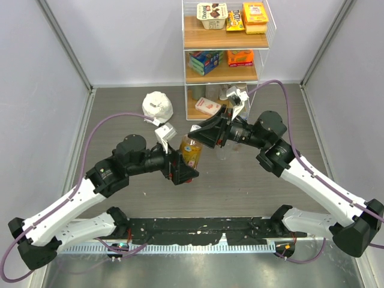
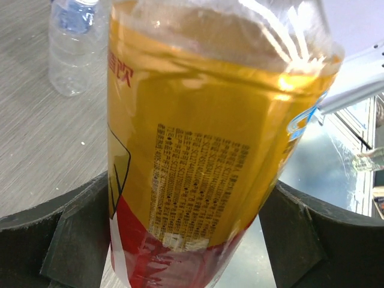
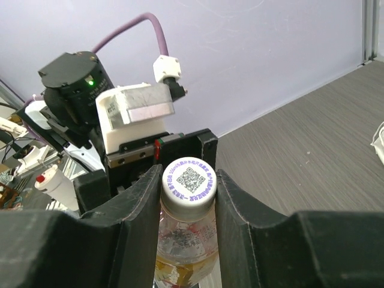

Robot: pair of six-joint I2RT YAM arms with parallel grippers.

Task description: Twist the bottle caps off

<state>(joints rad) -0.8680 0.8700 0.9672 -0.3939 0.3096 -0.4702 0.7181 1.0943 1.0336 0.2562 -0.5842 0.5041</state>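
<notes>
Right wrist: right pincer (image 3: 189, 180) is clamping the white ribbed plastic cap (image 3: 189, 187) of the amber plastic bottle (image 3: 185, 249) for unscrewing, left pincer (image 2: 192, 204) straddling wide.

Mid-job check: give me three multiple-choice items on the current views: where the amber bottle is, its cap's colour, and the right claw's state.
1. Where is the amber bottle? A on the shelf; B between the fingers of the left claw; C lying flat beside the white bag.
2. What colour is its cap? A blue; B red; C white.
3. The right claw is: A wide open, holding nothing; B shut on the cap; C holding the white bag.
Key: 1 B, the left wrist view shows its body between both fingers. 2 C, the right wrist view shows a white top. 3 B, its fingers press the cap's sides.
</notes>
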